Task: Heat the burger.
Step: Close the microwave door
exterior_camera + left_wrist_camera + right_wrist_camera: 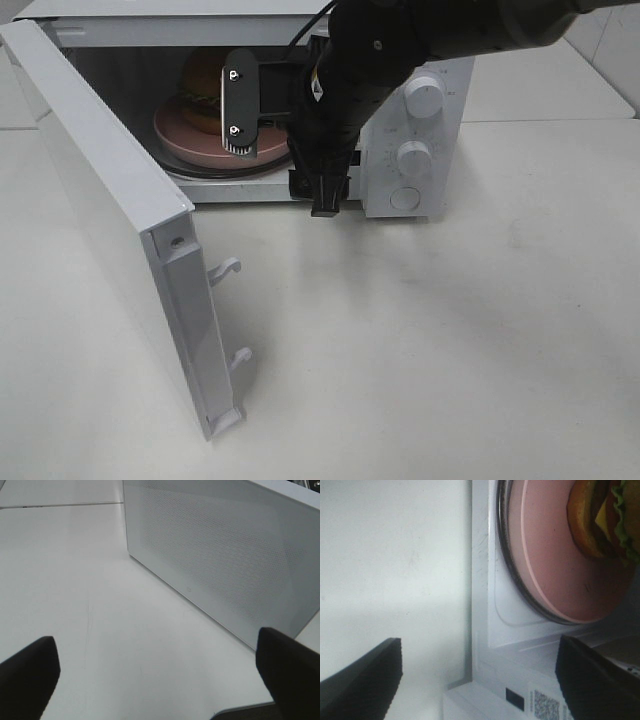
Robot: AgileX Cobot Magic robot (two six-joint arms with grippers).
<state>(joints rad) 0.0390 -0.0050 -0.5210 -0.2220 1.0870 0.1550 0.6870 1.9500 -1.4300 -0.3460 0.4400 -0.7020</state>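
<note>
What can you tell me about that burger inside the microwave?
The burger has a glossy golden-brown bun over green lettuce, yellow cheese and a dark patty. It sits upright on a round pink plate, off-centre toward the back, inside the open microwave. Only the plate touches it; the right gripper, in front, hides part of it from the high camera.

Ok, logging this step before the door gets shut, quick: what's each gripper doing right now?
Left gripper: open, holding nothing.
Right gripper: open, holding nothing.
</note>
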